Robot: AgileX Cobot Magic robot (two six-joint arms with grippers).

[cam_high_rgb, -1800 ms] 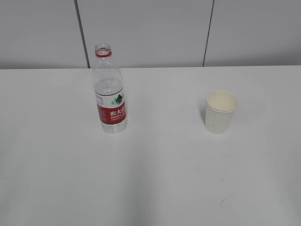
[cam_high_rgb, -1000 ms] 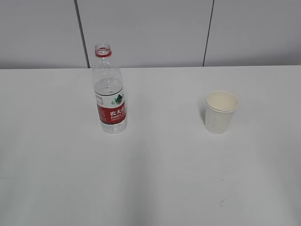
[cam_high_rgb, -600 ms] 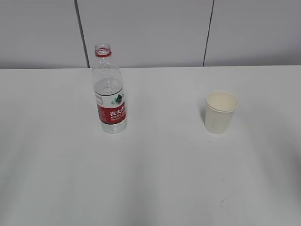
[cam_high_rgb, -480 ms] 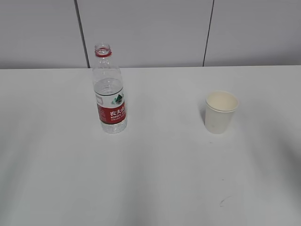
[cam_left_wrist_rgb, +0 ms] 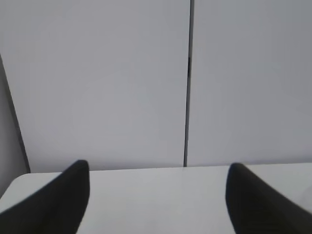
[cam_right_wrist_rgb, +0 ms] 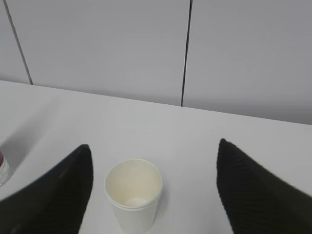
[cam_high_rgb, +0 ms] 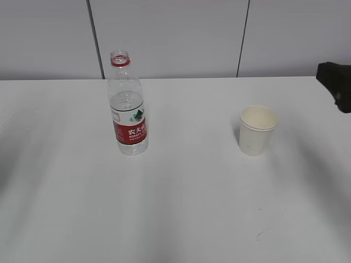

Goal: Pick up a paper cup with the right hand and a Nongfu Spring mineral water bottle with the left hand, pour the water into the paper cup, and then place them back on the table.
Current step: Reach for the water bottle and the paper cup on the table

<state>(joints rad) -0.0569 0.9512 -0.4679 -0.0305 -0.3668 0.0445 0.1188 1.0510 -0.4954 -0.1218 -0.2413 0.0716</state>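
From my exterior camera, the Nongfu Spring mineral water bottle (cam_high_rgb: 128,107) stands upright and uncapped on the table (cam_high_rgb: 181,203), toward ten o'clock of the frame's middle, its red-and-white label facing me. The paper cup (cam_high_rgb: 256,130) stands upright well apart from it, off at three o'clock of the bottle, its mouth open upward. A black part of the right hand (cam_high_rgb: 335,85) shows at the frame's edge, at two o'clock of the cup and apart from it.

Through my right wrist camera, the right hand's gripper (cam_right_wrist_rgb: 152,187) has its fingers (cam_right_wrist_rgb: 58,190) spread wide, the cup (cam_right_wrist_rgb: 133,194) standing between them at six o'clock of the view, touching neither. A sliver of the bottle (cam_right_wrist_rgb: 3,168) shows at nine o'clock.

Through my left wrist camera, the left hand's gripper (cam_left_wrist_rgb: 156,202) is likewise spread wide, with only bare tabletop (cam_left_wrist_rgb: 156,195) and grey wall panels (cam_left_wrist_rgb: 97,83) between its fingers (cam_left_wrist_rgb: 63,200).
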